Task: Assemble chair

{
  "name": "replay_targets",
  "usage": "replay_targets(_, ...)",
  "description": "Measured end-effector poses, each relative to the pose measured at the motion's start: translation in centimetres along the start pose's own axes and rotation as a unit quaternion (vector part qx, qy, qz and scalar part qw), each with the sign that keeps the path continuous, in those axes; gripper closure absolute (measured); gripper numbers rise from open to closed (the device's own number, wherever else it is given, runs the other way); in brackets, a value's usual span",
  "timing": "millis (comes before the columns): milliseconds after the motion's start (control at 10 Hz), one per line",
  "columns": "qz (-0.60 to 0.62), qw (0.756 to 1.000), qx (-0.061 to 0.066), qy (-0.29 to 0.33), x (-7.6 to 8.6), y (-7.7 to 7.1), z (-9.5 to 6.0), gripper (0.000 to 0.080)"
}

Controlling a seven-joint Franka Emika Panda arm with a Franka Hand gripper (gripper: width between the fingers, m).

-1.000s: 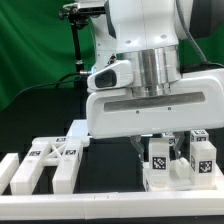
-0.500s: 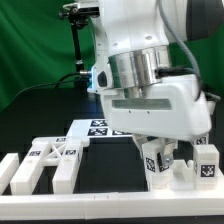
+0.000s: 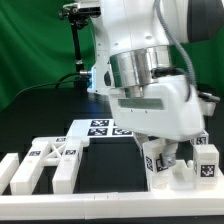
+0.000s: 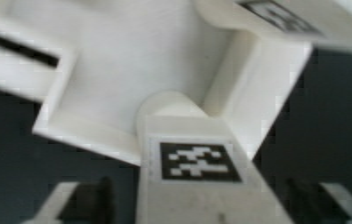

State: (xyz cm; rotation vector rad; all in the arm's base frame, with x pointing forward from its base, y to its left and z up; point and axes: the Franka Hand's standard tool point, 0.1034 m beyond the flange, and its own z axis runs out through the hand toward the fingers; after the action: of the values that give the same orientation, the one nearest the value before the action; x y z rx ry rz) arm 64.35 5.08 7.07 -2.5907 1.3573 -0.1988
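Jaws have widened, leaving gaps along both edges of chair part (image 4: 194,150).

No letters, numbers or brand names could be read anywhere. The only signs were square black-and-white tags with blocky patterns. In the exterior view several such tags lay on the marker board (image 3: 104,127) in the middle of the frame. Three more stood on the flat chair parts (image 3: 52,160) at the lower left, and one each on the upright block (image 3: 157,163) and the small block (image 3: 206,160) at the lower right. In the wrist view one tag showed whole on a white chair piece (image 4: 194,125), and a second was cut by the frame edge.
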Motion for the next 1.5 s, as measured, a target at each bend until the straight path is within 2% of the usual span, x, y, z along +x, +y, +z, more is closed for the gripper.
replay_targets(100, -0.083, 0.997, 0.001, 0.003, 0.12, -0.28, -0.23, 0.0283)
replay_targets(200, -0.193, 0.981, -0.004, 0.006, -0.16, -0.56, -0.34, 0.0178)
replay_targets(300, -0.265, 0.964, -0.008, 0.007, -0.56, -0.73, -0.26, 0.0158)
replay_targets(400, -0.269, 0.963, -0.008, 0.007, -0.38, -0.6, -0.24, 0.0158)
replay_targets(800, -0.443, 0.896, -0.016, 0.004, 0.02, -0.35, -0.34, 0.0151)
replay_targets(1000, -0.464, 0.886, -0.016, 0.007, -0.06, -0.15, -0.05, 0.0151)
replay_targets(1100, -0.455, 0.89, -0.016, 0.007, -0.08, -0.14, -0.03, 0.0151)
replay_targets(1300, -0.441, 0.897, -0.015, 0.007, -0.08, -0.14, -0.03, 0.0392)
replay_targets(1400, -0.399, 0.917, -0.014, 0.007, -0.11, -0.16, -0.02, 0.0392)
replay_targets(1500, -0.365, 0.931, -0.014, 0.008, 0.04, -0.06, -0.02, 0.051)
